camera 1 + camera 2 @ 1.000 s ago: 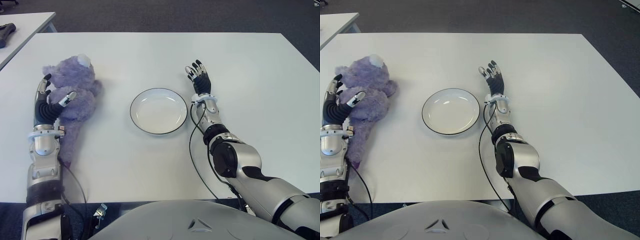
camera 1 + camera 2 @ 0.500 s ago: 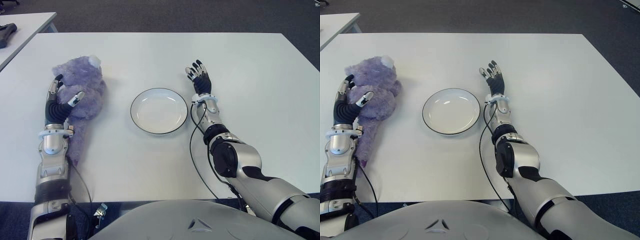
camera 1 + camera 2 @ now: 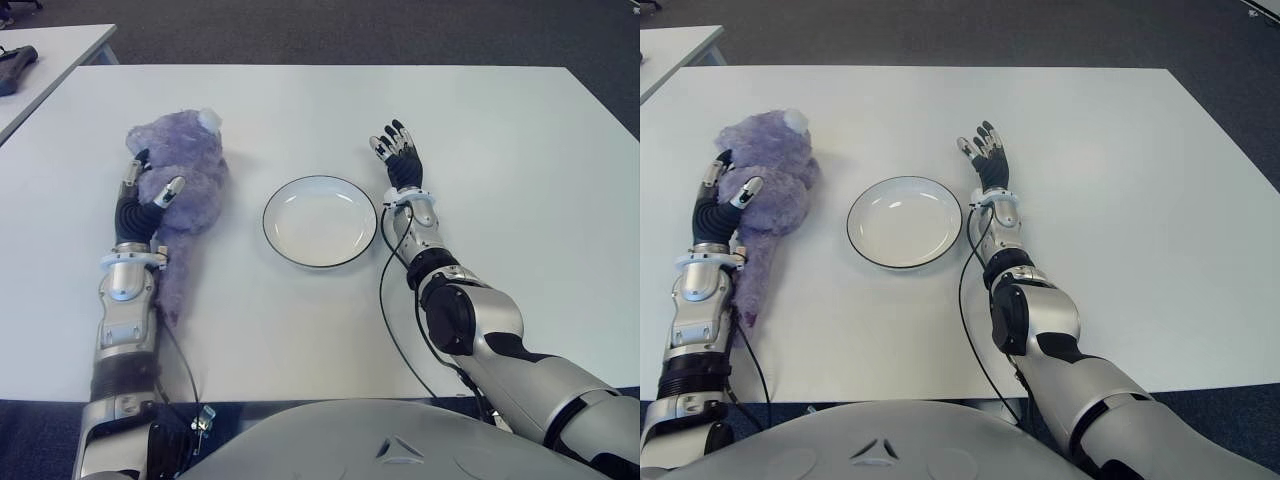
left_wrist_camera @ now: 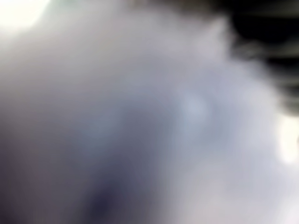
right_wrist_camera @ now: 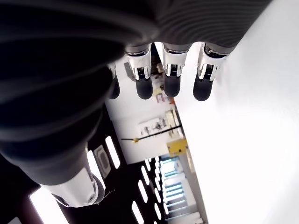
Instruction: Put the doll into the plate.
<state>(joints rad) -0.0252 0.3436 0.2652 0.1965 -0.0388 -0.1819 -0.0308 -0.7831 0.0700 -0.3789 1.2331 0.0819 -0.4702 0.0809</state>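
Note:
A fluffy purple doll [image 3: 200, 165] lies on the white table [image 3: 500, 130] to the left of the plate, its body trailing toward the near edge. My left hand [image 3: 148, 190] is curled on the doll's left side, thumb and fingers pressed into the fur. In the left wrist view purple fur [image 4: 140, 121] fills the picture. The white plate [image 3: 320, 225] with a dark rim sits near the table's middle with nothing in it. My right hand [image 3: 395, 150] shows just right of the plate, its straight fingers [image 5: 170, 79] holding nothing.
A second white table [image 3: 60, 45] stands at the far left with a dark object [image 3: 15, 58] on it. A black cable [image 3: 385, 290] runs along my right forearm toward the near edge. Dark floor lies beyond the table's far edge.
My left hand has pushed the doll to the right, toward the plate, about forty pixels over the second. The right hand and the plate have not moved.

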